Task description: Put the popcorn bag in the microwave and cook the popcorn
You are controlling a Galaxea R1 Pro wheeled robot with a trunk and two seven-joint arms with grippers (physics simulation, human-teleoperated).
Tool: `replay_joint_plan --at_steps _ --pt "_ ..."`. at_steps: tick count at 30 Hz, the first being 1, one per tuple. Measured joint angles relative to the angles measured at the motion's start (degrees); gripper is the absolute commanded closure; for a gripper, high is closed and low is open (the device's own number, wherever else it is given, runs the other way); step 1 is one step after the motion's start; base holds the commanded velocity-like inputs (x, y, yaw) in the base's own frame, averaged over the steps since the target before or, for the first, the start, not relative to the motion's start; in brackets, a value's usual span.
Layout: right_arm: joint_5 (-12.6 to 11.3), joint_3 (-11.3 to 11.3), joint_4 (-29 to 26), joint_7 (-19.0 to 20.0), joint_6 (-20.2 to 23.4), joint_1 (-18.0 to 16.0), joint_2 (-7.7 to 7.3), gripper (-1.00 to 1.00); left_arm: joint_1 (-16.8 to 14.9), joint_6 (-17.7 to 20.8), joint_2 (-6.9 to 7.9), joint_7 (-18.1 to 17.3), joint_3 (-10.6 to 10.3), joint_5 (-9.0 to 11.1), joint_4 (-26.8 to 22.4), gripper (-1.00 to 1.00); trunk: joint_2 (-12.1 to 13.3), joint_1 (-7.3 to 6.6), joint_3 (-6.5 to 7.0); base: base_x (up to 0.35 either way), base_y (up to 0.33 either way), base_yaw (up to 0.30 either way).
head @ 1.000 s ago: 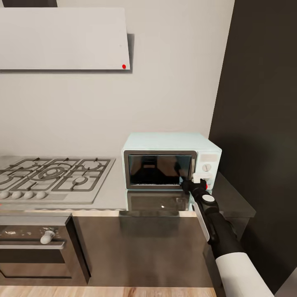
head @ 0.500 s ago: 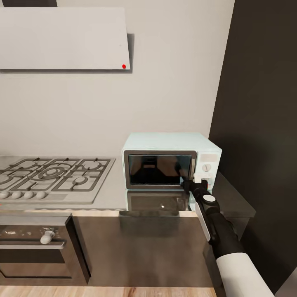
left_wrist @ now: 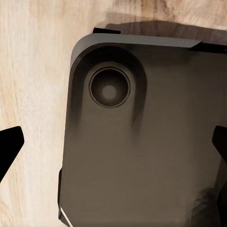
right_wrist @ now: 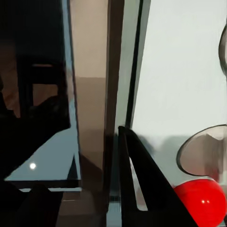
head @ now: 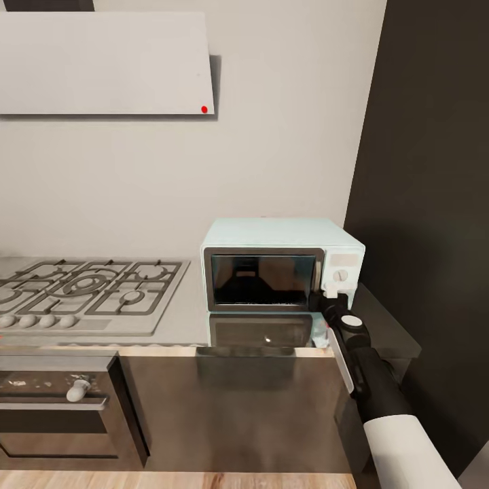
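Right gripper [head: 331, 296] sits at the lower right corner of the microwave [head: 282, 265], in front of the control panel just beside the door's right edge. Whether its fingers are spread or pressed together cannot be told: in the head view the tip is small against the panel, and in the right wrist view one dark finger [right_wrist: 142, 184] rises close in front of the pale panel, with another dark shape at the frame's corner. That wrist view also shows a red dot [right_wrist: 201, 201] on the panel, the rim of a white knob [right_wrist: 203, 156] and the dark-framed glass door [right_wrist: 38, 94] seen from the front.

Microwave stands on the countertop [head: 190, 319] against the grey wall, its door appearing closed, glass dark. Two white knobs [head: 341, 275] on the right-hand panel in the head view. Glossy slab below mirrors the microwave front.

Gas hob [head: 85, 292] with dark grates lies on the countertop to the microwave's left, well apart from the gripper. Built-in oven [head: 61, 401] sits in the cabinet front under the hob. Range hood [head: 105, 64] with a small red dot hangs above. Dark tall panel [head: 428, 204] borders the microwave's right.

Left gripper [left_wrist: 113, 142] fingers stand wide apart at opposite edges of the left wrist view, over a dark rounded plate [left_wrist: 142, 142] and pale wood floor [left_wrist: 33, 71].
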Motion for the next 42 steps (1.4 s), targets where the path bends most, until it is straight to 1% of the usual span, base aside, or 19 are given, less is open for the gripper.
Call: replay_joint_plan --at_steps 9,10,14,26,29,32,33,42 --pt "-0.2 0.0 -0.1 0.0 0.4 0.0 0.00 1.00 0.0 0.0 -0.03 0.0 0.0 0.0 0.0 -1.00 0.0 0.00 0.01 0.000 0.000 0.000" --pt "-0.7 0.1 0.2 0.0 0.0 0.0 0.16 1.00 0.0 -0.2 -0.11 0.3 0.2 0.1 0.0 -1.00 0.0 0.00 0.01 0.000 0.000 0.000" --pt "0.2 0.1 0.7 0.1 0.1 0.0 0.57 1.00 -0.1 -0.2 -0.01 0.2 0.2 0.1 0.0 -1.00 0.0 0.00 0.02 0.000 0.000 0.000" --pt "-0.4 0.1 0.9 0.2 -0.1 0.0 0.44 1.00 -0.1 -0.2 0.00 0.1 0.2 0.1 0.0 -1.00 0.0 0.01 0.01 -0.026 0.000 0.000" --pt "-1.2 0.1 0.9 0.3 -0.1 0.0 0.45 1.00 -0.1 -0.3 0.00 0.1 0.2 0.1 0.0 -1.00 0.0 0.03 0.01 -0.297 0.000 0.000" --pt "-3.1 0.1 0.9 0.4 -0.1 0.0 0.45 1.00 -0.1 -0.3 0.00 0.1 0.2 0.1 0.0 -1.00 0.0 0.04 0.01 -0.335 0.000 0.000" --pt "-0.7 1.1 0.9 0.3 -0.1 0.0 0.44 1.00 -0.1 -0.3 0.00 0.1 0.2 0.1 0.0 -1.00 0.0 0.04 0.01 -0.339 0.000 0.000" --pt "-0.1 3.8 0.9 0.4 0.0 0.0 0.36 1.00 -0.1 -0.3 0.00 0.1 0.2 0.1 0.0 -1.00 0.0 0.02 0.01 -0.229 0.000 0.000"
